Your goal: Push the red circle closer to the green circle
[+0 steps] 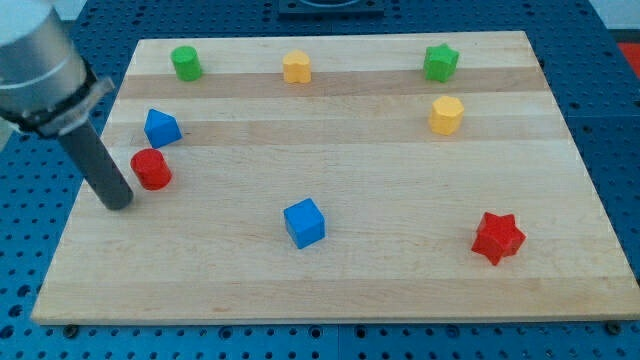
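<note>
The red circle point(151, 169) sits on the wooden board point(330, 280) near the view's left edge. The green circle point(186, 63) stands at the view's top left, well above the red one. My tip point(119, 204) rests on the board just left of and slightly below the red circle, close to it; whether it touches is unclear. A blue triangular block point(161, 128) lies just above the red circle, between it and the green circle.
A yellow block point(297, 67) is at top centre, a green star point(440, 62) at top right, a yellow hexagon point(446, 115) below it. A blue cube point(304, 223) is at lower centre, a red star point(497, 237) at lower right.
</note>
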